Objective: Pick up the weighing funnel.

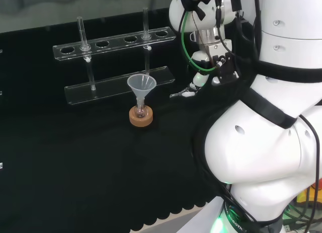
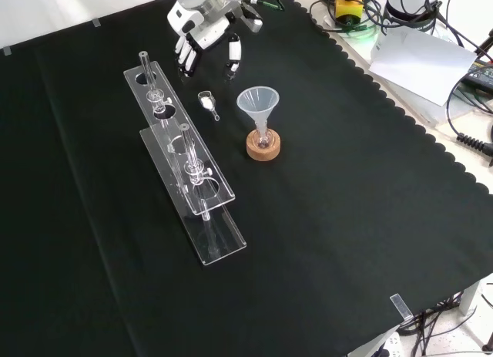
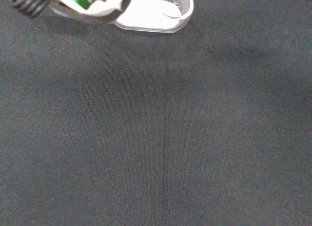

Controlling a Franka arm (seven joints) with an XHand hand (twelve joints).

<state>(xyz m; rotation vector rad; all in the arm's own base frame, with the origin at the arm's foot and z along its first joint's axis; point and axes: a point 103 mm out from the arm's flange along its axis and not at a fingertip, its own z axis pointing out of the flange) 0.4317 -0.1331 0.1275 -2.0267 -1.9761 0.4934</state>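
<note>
The weighing funnel (image 2: 206,101) is a small clear scoop with a short stem and something white in it. It lies on the black cloth between the rack and the big funnel. In the head view the weighing funnel (image 1: 183,93) lies just right of the rack's base. The black and white hand (image 2: 205,42) hangs above and a little behind it. Its fingers (image 2: 186,62) are straight and point down, with the thumb spread apart, and they hold nothing. The hand (image 1: 202,67) stays clear of the cloth. The white-filled weighing funnel shows over bare cloth in the wrist view.
A clear test tube rack (image 2: 185,160) with two tubes stands left of the weighing funnel in the front view. The big funnel (image 2: 258,102) stands in a small flask on a cork ring (image 2: 263,146) to its right. The arm's white links (image 1: 266,142) stand at the head view's right.
</note>
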